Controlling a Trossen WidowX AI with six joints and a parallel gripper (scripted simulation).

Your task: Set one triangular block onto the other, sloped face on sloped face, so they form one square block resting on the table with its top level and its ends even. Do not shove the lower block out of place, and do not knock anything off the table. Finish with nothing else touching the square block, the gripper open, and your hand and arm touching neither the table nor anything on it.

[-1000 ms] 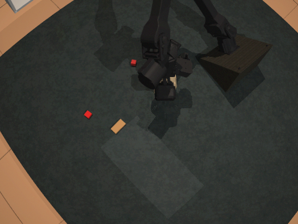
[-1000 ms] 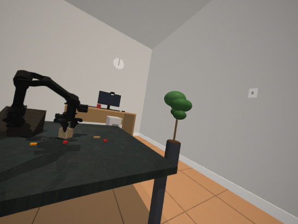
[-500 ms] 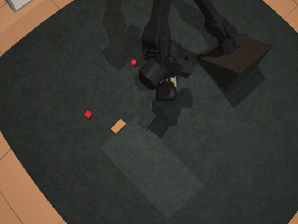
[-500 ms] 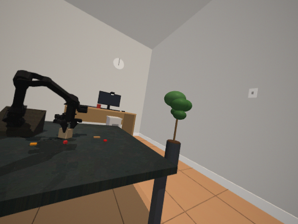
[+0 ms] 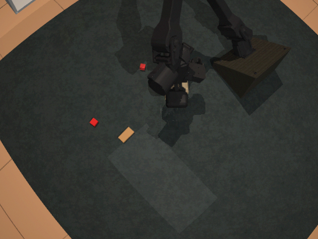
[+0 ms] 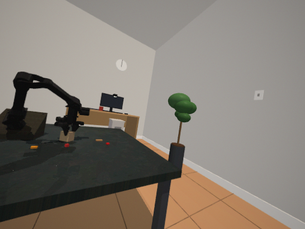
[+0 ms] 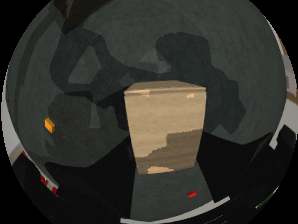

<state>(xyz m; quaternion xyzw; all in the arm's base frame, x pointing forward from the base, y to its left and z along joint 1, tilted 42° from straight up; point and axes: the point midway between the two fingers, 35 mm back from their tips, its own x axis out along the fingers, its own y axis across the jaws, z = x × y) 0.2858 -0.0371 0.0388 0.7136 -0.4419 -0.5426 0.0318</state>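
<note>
The dark surface [image 5: 239, 163] carried one arm [image 6: 42, 84] on a dark wedge-shaped base [image 5: 250, 68], its single gripper [image 6: 67, 129] pinching a tan triangular block [image 7: 165, 125]. That block sat at the middle of the surface, under the wrist; in the exterior view tan wood [image 6: 67, 136] rested on the surface there, but whether one block or two stacked could not be told. Two flat orange tiles [image 6: 34, 147] [image 6: 99, 139] and two small red cubes [image 5: 94, 122] [image 5: 142, 66] lay apart nearby. No writing could be read.
</note>
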